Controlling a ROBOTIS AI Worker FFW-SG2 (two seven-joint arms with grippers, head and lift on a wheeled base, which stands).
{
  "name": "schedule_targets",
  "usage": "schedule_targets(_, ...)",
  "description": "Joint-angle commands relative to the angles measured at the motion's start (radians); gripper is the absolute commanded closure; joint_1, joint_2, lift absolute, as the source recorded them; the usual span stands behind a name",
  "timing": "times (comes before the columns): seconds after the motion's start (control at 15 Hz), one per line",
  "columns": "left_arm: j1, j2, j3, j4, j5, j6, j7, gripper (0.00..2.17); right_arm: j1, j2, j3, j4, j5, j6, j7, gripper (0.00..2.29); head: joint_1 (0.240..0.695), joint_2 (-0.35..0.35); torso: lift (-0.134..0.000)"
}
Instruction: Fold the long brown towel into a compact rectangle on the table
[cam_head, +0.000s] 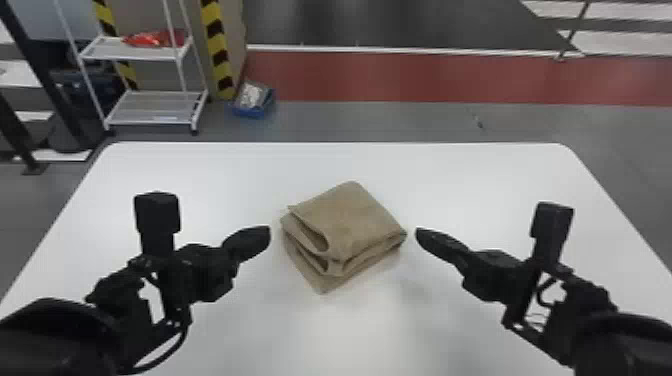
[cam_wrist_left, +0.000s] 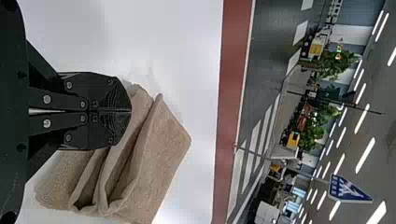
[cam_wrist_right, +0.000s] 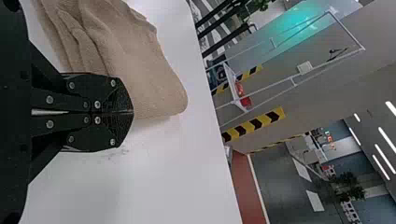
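In the head view, the left claw (cam_head: 267, 235) is left of the folded towel (cam_head: 350, 225) and the right claw (cam_head: 419, 235) right of it, both near it but apart; the towel sits mid-table (cam_head: 460, 180), layered and angled; in the left wrist view, the left claw (cam_wrist_left: 130, 112) has its fingertips together, gripping nothing; in the right wrist view, the right claw (cam_wrist_right: 132, 112) is likewise closed and empty.

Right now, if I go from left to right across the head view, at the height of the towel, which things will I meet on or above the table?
Left gripper → towel → right gripper.
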Motion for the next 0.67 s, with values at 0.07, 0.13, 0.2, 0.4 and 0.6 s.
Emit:
schedule_targets(0.07, -0.012, -0.009, -0.004, 0.041, 0.006, -0.038, 0.0, 2.07, 0.046, -0.007, -0.003, -0.008, -0.01, 0.005, 0.022, 2.24, 0.695, -0.033, -0.124)
schedule_targets(0.13, -0.015, -0.01, -0.007, 0.041, 0.006, -0.038, 0.0, 2.07, 0.028, -0.007, 0.015, 0.023, -0.01, 0.005, 0.025, 2.24, 0.695, -0.033, -0.124)
schedule_targets(0.2, -0.018, -0.01, -0.009, 0.041, 0.006, -0.038, 0.0, 2.07, 0.011, -0.004, 0.037, 0.051, 0.002, -0.001, 0.024, 2.24, 0.695, -0.032, -0.124)
schedule_targets(0.4, -0.021, -0.009, -0.009, 0.041, 0.008, -0.038, 0.0, 2.07, -0.077, 0.001, 0.069, 0.177, 0.034, -0.063, 0.002, 2.24, 0.695, -0.013, -0.124)
schedule_targets(0.6, -0.021, -0.006, -0.007, 0.044, 0.006, -0.038, 0.0, 2.07, -0.178, 0.006, 0.096, 0.33, 0.045, -0.207, -0.021, 2.24, 0.695, -0.01, -0.124)
